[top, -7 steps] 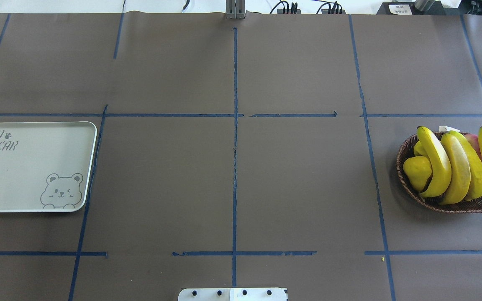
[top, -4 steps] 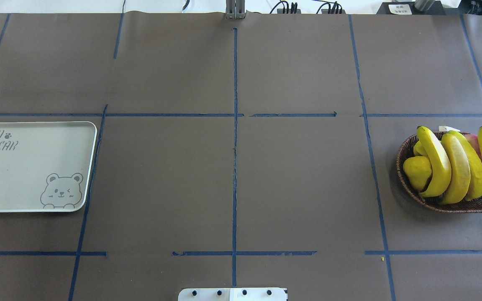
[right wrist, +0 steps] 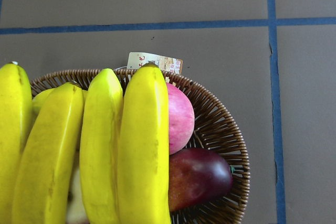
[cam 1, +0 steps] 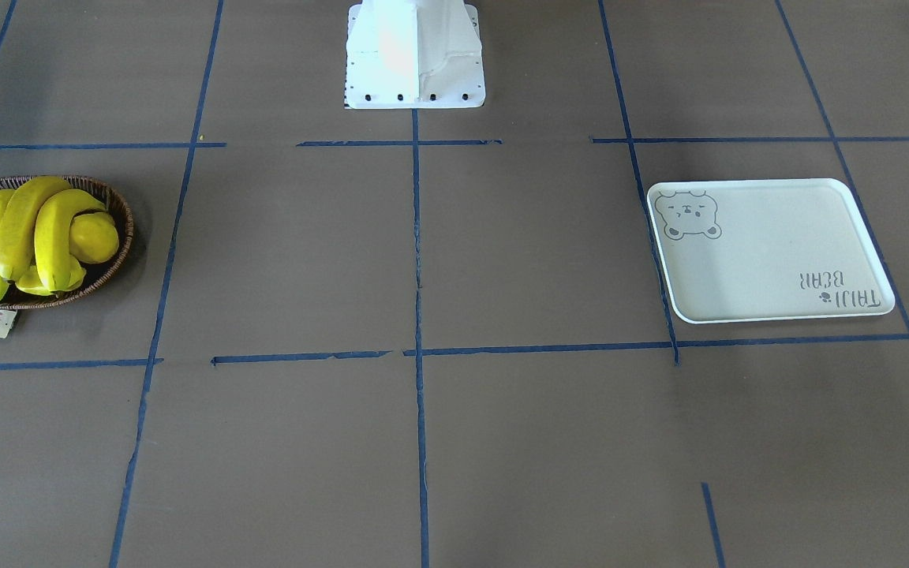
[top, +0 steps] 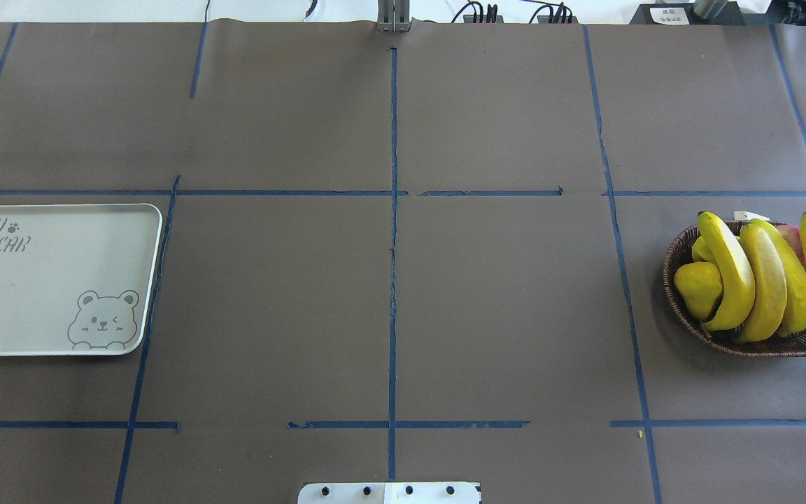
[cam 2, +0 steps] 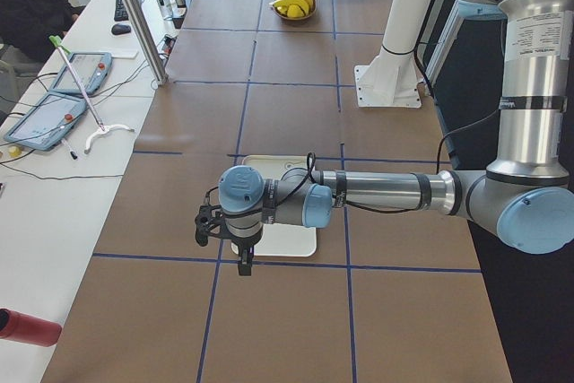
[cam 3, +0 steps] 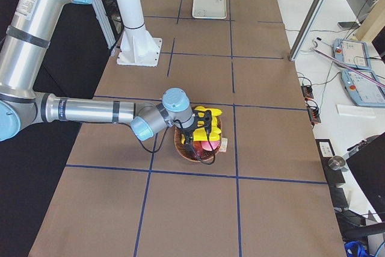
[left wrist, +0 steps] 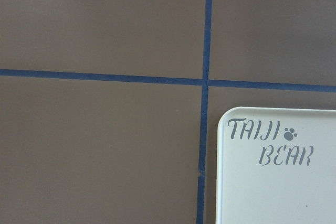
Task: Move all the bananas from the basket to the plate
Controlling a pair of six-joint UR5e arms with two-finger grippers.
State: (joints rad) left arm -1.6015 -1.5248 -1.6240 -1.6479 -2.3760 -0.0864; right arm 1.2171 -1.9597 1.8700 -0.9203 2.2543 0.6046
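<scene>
Only the two side views show the arms. The left gripper [cam 2: 229, 238] hangs past the outer end of the rectangular cream-white plate with grey bear drawing [top: 25, 294] at the brown table's [top: 501, 294] left edge. The right gripper [cam 3: 203, 138] hangs over the oval dark-brown wicker basket [top: 760, 344] at the right edge. Both pincers' fingers stand open. Four long curved bright-yellow bananas [top: 767, 280] lie side by side across the basket. The right wrist view reveals a pink round fruit [right wrist: 180, 116] and a dark red-purple fruit [right wrist: 199, 177] beside them.

Bananas [top: 767, 280] are bright yellow, the woven basket [top: 760, 346] dark brown, the plate [top: 46, 294] cream with grey lettering.
</scene>
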